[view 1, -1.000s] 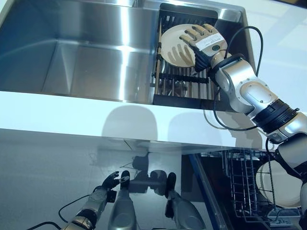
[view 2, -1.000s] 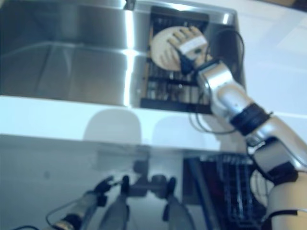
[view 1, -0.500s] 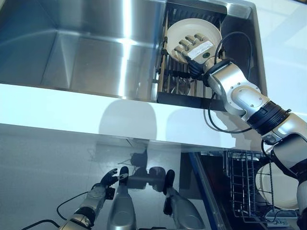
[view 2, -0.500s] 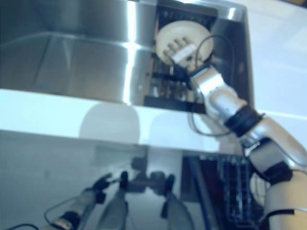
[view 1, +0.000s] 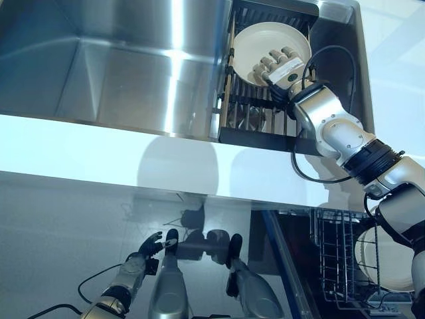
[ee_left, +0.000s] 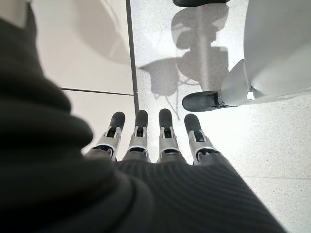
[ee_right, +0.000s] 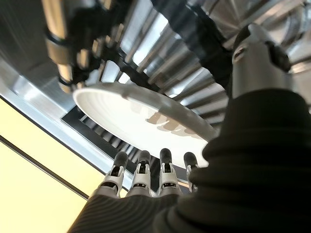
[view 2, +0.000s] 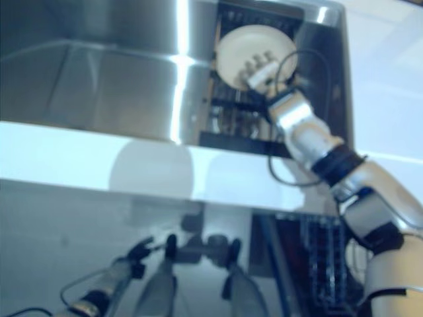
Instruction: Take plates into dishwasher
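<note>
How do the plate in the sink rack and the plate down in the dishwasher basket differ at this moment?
The plate in the sink rack leans in the dark drying rack up at the sink, in full view; the plate in the dishwasher basket sits low in the wire basket, partly hidden behind wires. The right hand reaches over the sink plate with straight fingers; no hand is near the dishwasher plate. Both are round and cream-white.

- My right hand (view 1: 277,65) has slid from the middle of the plate (view 1: 255,44) toward its 5 o'clock edge, so more of the plate's face now shows.
- My fingers (view 1: 265,64), spread flat across the plate a second ago, are still spread, now at that lower edge.
</note>
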You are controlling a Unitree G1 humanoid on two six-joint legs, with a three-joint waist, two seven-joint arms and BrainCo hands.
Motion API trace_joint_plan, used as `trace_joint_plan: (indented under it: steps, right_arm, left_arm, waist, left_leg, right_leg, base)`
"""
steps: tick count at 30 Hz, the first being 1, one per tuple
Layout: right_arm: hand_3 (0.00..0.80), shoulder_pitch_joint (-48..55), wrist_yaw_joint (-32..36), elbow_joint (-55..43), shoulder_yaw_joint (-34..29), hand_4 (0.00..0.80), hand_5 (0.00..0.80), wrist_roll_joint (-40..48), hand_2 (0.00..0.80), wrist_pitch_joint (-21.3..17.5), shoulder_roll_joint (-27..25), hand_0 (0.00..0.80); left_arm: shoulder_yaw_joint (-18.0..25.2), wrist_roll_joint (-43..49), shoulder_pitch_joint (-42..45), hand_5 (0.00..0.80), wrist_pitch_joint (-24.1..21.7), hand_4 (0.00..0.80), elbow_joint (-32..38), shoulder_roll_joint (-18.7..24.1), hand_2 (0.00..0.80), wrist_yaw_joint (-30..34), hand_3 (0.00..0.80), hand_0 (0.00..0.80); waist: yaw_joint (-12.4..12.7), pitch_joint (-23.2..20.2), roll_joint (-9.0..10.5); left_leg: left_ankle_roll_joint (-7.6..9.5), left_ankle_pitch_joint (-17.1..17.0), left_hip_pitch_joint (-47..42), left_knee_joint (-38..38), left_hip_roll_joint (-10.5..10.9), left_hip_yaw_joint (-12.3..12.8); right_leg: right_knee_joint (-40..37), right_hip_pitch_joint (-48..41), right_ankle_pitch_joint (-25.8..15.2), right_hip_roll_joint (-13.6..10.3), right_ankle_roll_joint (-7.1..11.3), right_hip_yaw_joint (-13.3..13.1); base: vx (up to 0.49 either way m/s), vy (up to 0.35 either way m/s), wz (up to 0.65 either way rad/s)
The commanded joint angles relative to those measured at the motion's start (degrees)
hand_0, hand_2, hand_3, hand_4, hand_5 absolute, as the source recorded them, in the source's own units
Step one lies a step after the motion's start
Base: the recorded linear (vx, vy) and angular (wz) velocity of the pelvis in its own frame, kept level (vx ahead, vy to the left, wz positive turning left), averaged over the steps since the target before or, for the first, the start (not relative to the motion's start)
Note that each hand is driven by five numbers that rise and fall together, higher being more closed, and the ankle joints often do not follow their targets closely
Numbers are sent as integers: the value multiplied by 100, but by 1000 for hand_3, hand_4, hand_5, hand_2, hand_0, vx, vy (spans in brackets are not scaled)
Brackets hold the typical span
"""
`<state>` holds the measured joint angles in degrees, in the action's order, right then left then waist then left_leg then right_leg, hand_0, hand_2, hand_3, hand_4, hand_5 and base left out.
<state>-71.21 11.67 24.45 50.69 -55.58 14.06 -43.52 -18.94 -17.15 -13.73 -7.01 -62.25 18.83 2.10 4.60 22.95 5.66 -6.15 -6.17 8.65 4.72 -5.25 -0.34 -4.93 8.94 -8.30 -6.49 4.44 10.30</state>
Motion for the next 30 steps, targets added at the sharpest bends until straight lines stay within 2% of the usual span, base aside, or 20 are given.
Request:
trace_joint_plan:
  steps: [1, 8, 11, 15, 30]
  right_arm:
    - [0, -951, -227, 151, 325, 0, 0, -104, 0, 263, -391, 0]
    - [0, -1119, -273, 206, 373, 0, 0, -122, 0, 324, -434, 0]
    - [0, -1197, -263, 229, 414, 0, 0, -145, 0, 333, -441, 0]
    - [0, -1249, -250, 196, 405, 0, 0, -150, 0, 437, -419, 0]
    - [0, -1310, -262, 358, 529, 0, 0, -212, 0, 520, -466, 0]
  left_arm:
    - [-186, -229, -159, 0, -78, 0, -5, 82, 0, -2, 0, 0]
    - [-225, -288, -136, 0, -63, 0, 118, 84, 0, -49, 0, 0]
    - [-201, -351, -143, 0, -299, 0, 214, 69, 0, -241, 0, 0]
    - [-115, -484, -175, 0, -370, 0, 330, 73, 0, -375, 0, 0]
    - [-183, -428, -173, 0, -405, 0, 642, 121, 0, -428, 0, 0]
  waist:
    - [177, 50, 214]
    - [182, 89, 176]
    - [199, 119, 158]
    - [232, 170, 147]
    - [343, 451, 139]
  left_leg:
    - [197, 31, 128, 28, 37, 112]
    - [198, 24, 166, 28, 61, 89]
    - [204, 22, 189, 28, 75, 70]
    - [205, 8, 236, 28, 95, 54]
    - [217, -81, 417, 28, 138, -16]
  right_leg:
    - [-7, -66, -88, -397, 504, 33]
    - [-7, -31, -95, -392, 494, 29]
    - [-7, -11, -95, -404, 491, 32]
    - [-7, 25, -108, -408, 481, 55]
    - [-7, 158, -176, -410, 481, 182]
  base:
    - [0, 0, 0]
    - [0, 0, 0]
    - [0, 0, 0]
    - [0, 0, 0]
    - [4, -1, 4]
